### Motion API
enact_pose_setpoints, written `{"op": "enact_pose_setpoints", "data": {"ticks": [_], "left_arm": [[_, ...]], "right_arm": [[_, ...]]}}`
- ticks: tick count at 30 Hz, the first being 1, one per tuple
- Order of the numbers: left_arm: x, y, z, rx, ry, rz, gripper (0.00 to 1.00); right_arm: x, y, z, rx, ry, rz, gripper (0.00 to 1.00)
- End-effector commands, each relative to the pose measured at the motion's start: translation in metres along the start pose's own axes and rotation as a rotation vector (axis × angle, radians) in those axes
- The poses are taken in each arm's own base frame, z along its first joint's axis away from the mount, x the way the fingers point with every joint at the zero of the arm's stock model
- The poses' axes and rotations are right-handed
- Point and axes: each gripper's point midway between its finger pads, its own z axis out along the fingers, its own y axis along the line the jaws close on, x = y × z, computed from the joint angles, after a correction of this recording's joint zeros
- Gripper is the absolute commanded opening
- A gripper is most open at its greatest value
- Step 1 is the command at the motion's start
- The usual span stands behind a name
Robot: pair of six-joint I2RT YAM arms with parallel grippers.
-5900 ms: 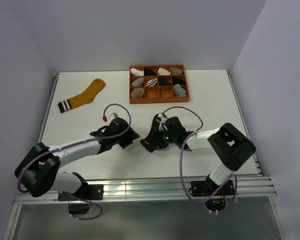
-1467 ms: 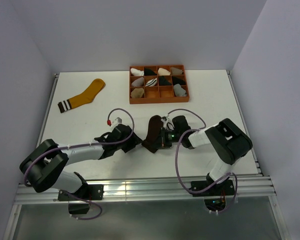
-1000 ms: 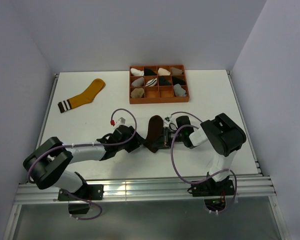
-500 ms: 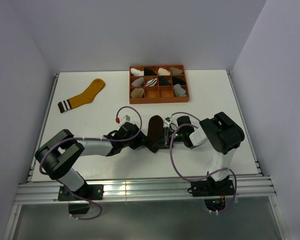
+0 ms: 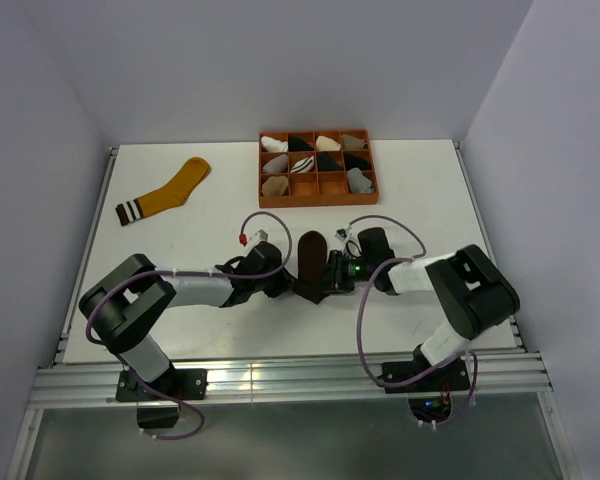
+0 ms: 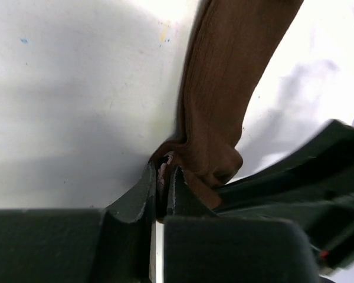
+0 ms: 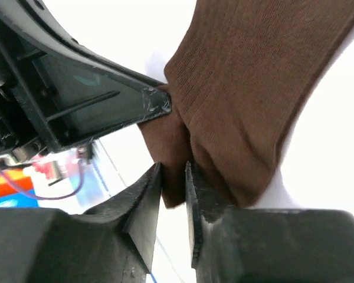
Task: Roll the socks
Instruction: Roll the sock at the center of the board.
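The dark brown sock point(image 5: 309, 256) lies in the middle of the table, running away from the arms, with both grippers meeting at its near end. My left gripper point(image 5: 283, 284) comes in from the left. In the left wrist view it point(image 6: 163, 172) is shut on the bunched edge of the sock point(image 6: 224, 88). My right gripper point(image 5: 329, 284) comes in from the right. In its own view its jaws point(image 7: 173, 169) stand slightly apart, with a fold of the sock point(image 7: 253, 88) hanging between them. A mustard-yellow sock point(image 5: 166, 191) with a striped cuff lies flat at the far left.
An orange tray point(image 5: 318, 204) with many compartments stands at the back centre and holds small white, black and beige sock bundles. Purple cables loop above both wrists. The metal rail runs along the near table edge, and the walls close in left and right.
My left gripper has slid right up to the brown sock and closed on its edge. The right jaws have parted a little. The sock's near end is now bunched between the two grippers.
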Motion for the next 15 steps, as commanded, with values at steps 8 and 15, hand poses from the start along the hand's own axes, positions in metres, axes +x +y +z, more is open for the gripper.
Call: {"op": "enact_pose_setpoints", "data": {"ticks": [8, 15], "left_arm": [[0.002, 0.043, -0.008, -0.208, 0.01, 0.091, 0.0], [-0.005, 0.049, -0.004, -0.253, 0.027, 0.127, 0.0]], "right_arm": [[-0.072, 0.014, -0.038, 0.276, -0.193, -0.236, 0.33], [-0.091, 0.009, -0.026, 0.328, -0.208, -0.271, 0.31]]}}
